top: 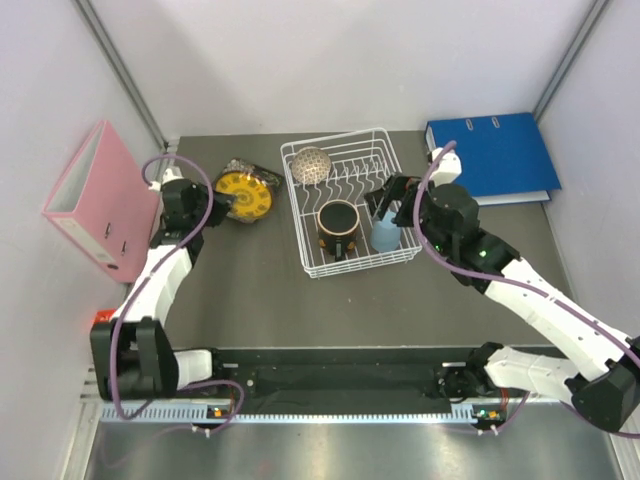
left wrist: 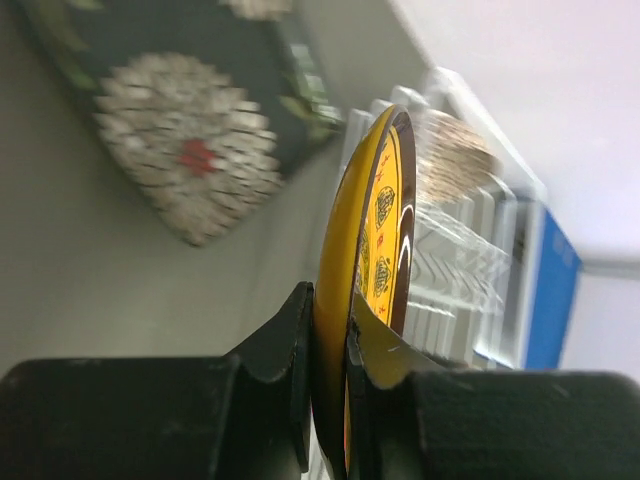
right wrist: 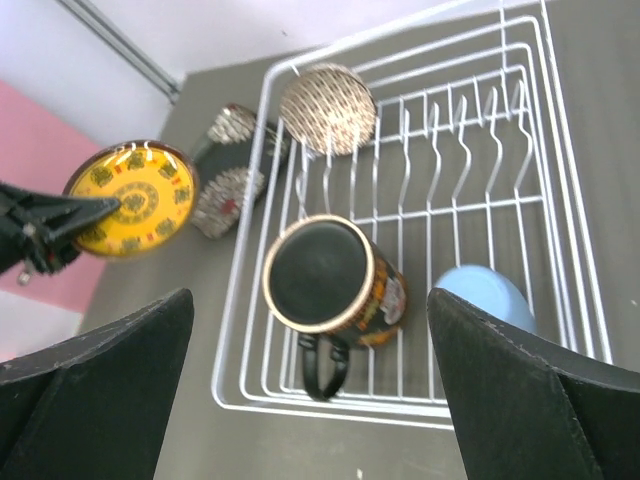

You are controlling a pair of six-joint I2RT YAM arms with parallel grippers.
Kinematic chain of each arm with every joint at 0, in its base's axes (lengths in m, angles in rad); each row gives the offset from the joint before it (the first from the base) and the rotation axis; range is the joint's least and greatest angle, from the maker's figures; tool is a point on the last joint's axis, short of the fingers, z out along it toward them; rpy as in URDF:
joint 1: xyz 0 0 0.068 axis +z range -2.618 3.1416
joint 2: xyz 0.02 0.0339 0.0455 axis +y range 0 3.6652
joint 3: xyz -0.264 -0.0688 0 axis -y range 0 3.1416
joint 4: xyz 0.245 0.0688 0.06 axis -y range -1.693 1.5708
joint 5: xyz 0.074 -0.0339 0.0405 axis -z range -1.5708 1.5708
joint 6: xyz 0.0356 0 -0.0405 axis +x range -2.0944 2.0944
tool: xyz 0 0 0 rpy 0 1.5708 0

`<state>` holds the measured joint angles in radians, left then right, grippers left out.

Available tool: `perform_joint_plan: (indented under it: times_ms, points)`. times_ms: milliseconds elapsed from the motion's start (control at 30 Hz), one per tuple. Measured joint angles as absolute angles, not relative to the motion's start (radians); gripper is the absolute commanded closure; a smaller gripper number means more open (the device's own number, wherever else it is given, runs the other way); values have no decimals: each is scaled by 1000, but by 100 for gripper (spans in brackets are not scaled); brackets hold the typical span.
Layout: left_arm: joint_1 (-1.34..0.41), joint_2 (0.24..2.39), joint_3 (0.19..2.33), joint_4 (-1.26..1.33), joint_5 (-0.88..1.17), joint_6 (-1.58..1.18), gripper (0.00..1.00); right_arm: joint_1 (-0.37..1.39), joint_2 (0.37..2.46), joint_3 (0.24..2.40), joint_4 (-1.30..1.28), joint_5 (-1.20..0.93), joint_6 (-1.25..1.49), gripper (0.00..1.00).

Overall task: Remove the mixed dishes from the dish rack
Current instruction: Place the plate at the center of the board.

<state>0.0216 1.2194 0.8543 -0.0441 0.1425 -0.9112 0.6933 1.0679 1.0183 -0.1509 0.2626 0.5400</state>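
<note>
The amber-yellow plate [left wrist: 375, 220] is out of the rack and pinched at its rim between the fingers of the left gripper [left wrist: 330, 340], which is closed firmly on it. It is glossy, with a yellow face, rings of dark ornamental emblems and a dark edge band. From above its face shows almost full. Whether it touches anything below cannot be told.

Just beside it, partly under it in the overhead view, the dark floral square plate [right wrist: 225, 190] lies flat on the tabletop, left of the rack and toward the far edge.

The step in hand looks like setting this plate down. The next move would call for lowering it onto bare tabletop or onto the square plate, then opening the fingers without letting it slide off.

The dish rack [top: 360, 264] sits mid-table toward the far edge. It holds the speckled bowl [right wrist: 328, 108] on its side in the far-left corner, the dark mug [right wrist: 330, 280] lying with its mouth upward, and the light-blue cup [right wrist: 485, 300] at the near-right.

The right gripper [top: 392, 200] hovers over the rack's right side with jaws spread wide and empty, near the cup, likely the next pick.

A pink binder [top: 95, 195] lies along the left edge and a blue binder [top: 495, 155] at the far-right corner.
</note>
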Motion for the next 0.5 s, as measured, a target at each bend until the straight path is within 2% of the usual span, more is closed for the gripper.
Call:
perform_joint_plan:
  times_ms: [300, 500]
  points:
    - [83, 1608, 1021, 27, 170, -938, 100, 693, 1040, 944, -180, 264, 487, 0]
    - [91, 1781, 1139, 84, 194, -964, 100, 693, 1008, 922, -181, 264, 471, 0]
